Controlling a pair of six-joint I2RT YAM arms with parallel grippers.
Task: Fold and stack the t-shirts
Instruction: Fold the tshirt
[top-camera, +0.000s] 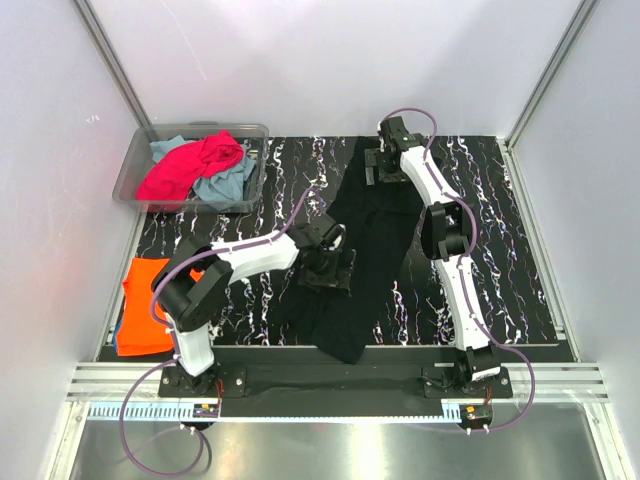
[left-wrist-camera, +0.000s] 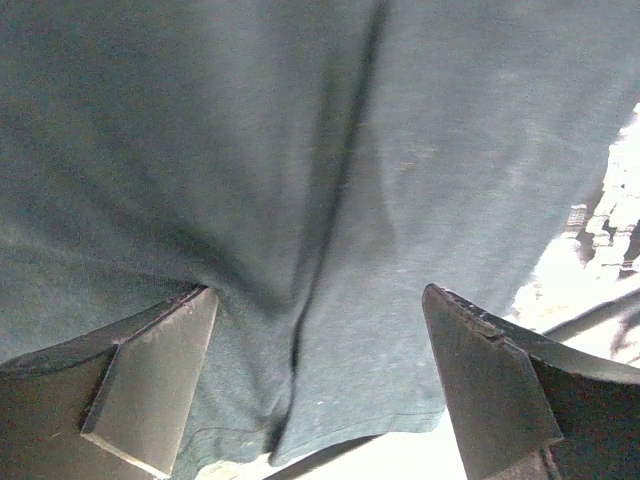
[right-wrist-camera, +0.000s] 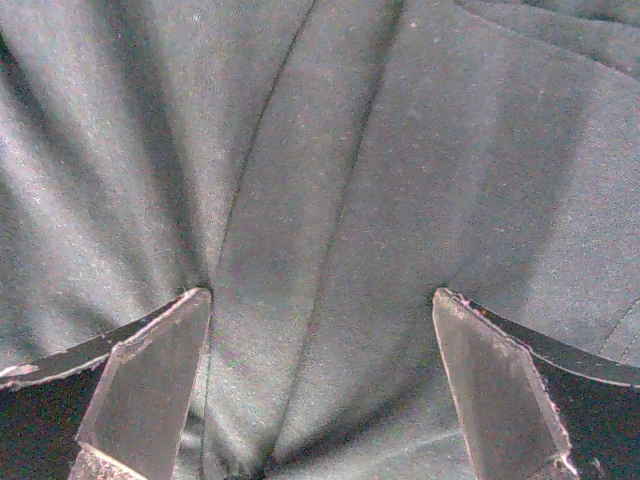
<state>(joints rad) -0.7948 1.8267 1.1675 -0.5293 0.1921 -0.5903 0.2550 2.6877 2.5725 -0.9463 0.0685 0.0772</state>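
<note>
A large black t-shirt (top-camera: 362, 258) lies bunched in a long strip down the middle of the marbled mat. My left gripper (top-camera: 330, 266) sits low over its near half. In the left wrist view the left gripper (left-wrist-camera: 318, 292) is open, its fingers (left-wrist-camera: 150, 380) wide apart on wrinkled dark cloth (left-wrist-camera: 400, 200) with the hem just below. My right gripper (top-camera: 384, 165) is at the shirt's far end. It is open too in the right wrist view (right-wrist-camera: 320, 292), with creased black cloth (right-wrist-camera: 330, 150) spread between its fingers (right-wrist-camera: 490, 390). An orange t-shirt (top-camera: 146, 300) lies folded at the left.
A clear plastic bin (top-camera: 138, 160) at the back left holds a magenta-pink t-shirt (top-camera: 190, 165) and a light teal-blue one (top-camera: 228, 185). A blue edge (top-camera: 118, 346) shows under the orange shirt. White walls close in at the left, right and back, and a metal rail (top-camera: 320, 378) runs along the near edge.
</note>
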